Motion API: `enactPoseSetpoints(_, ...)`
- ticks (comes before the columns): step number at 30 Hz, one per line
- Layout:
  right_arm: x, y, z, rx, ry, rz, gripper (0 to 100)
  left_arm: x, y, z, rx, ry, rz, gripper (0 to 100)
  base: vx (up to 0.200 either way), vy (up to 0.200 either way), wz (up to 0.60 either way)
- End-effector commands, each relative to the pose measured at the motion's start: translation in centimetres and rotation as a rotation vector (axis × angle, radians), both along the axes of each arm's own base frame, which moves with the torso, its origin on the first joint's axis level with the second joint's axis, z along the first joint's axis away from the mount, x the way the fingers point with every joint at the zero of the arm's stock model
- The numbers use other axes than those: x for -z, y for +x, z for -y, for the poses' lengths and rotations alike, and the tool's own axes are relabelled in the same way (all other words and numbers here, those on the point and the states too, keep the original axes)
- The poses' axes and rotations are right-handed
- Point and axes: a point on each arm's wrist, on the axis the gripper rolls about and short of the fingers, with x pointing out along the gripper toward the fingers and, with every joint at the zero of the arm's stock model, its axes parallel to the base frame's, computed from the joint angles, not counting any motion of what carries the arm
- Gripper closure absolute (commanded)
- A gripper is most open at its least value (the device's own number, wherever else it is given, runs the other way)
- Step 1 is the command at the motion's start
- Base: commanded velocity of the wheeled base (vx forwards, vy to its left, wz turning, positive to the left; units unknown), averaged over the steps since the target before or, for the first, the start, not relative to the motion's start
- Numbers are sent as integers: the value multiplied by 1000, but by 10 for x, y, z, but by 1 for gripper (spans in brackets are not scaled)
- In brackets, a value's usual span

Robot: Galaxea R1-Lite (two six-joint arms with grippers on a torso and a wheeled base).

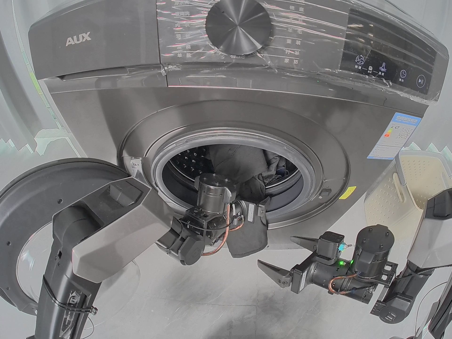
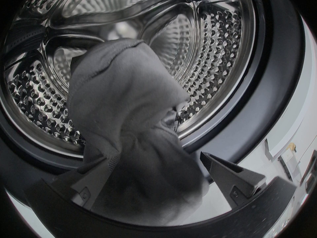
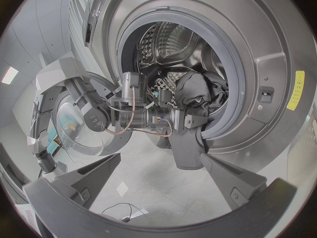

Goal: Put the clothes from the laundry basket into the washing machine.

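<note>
Pale grey floor [image 1: 188, 302] stretches before a silver front-loading washing machine [image 1: 108, 118], whose control panel [image 1: 301, 34] with its round dial [image 1: 238, 25] is wrapped in clear film. Its round door [image 1: 28, 213] stands swung open on the robot's left. A cream perforated laundry basket [image 1: 414, 189] stands beside the machine on the robot's right, and its inside cannot be seen.

At the mouth of the steel drum [image 2: 214, 50], the left gripper [image 2: 151, 157] sits level with the lower rim of the opening. Its jaws are spread wide, and a dark grey garment [image 1: 245, 243] bulges up between them. Part of this garment reaches into the drum, while the rest droops over the grey door seal [image 3: 231, 63] and hangs outside toward the floor. Whether either jaw presses on the cloth cannot be told. Deeper inside, more dark clothes [image 1: 278, 165] lie bunched on the robot's right side of the drum.

Lower and farther out, the right gripper [image 1: 275, 251] hovers above the floor, in front of the machine and off to the right of the opening. Its jaws are spread apart with nothing between them, and they point toward the hanging garment without touching it. A yellow sticker [image 1: 347, 192] marks the machine's front just right of the opening.
</note>
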Motion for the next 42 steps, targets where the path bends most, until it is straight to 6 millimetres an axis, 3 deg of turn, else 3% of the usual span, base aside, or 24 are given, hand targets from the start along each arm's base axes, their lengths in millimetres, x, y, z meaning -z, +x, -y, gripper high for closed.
enactPoseSetpoints(1,-1,0,-1,-3,5,5,0,19,5,-2,-6,29,-22,0,0,0,0)
enactPoseSetpoints(3,-2,0,-1,-3,6,7,0,22,6,-1,-6,35,-20,0,0,0,0)
enactPoseSetpoints(4,-2,0,-1,-3,7,8,0,22,8,-1,-7,35,-16,100,0,0,0)
enactPoseSetpoints(10,-2,0,-2,-7,8,9,0,11,14,-1,-16,5,19,100,0,0,0)
enactPoseSetpoints(17,-2,0,-3,-9,7,8,0,-39,39,3,-80,-137,193,100,0,0,0)
enactPoseSetpoints(22,-1,-1,-3,-10,6,7,0,-56,61,5,-164,-247,286,100,0,0,0)
enactPoseSetpoints(27,0,-1,-3,-10,3,3,0,-63,76,5,-196,-294,350,100,0,0,0)
enactPoseSetpoints(33,1,0,-2,-7,-1,-2,0,-61,78,3,-210,-289,347,100,0,0,0)
enactPoseSetpoints(34,1,0,-2,-6,-1,-2,0,-62,77,4,-208,-289,346,0,0,0,0)
enactPoseSetpoints(38,2,0,-1,-4,-2,-3,0,-64,66,3,-197,-261,305,0,0,0,0)
enactPoseSetpoints(42,1,0,-1,-4,-1,0,0,-57,41,-2,-141,-183,200,0,0,0,0)
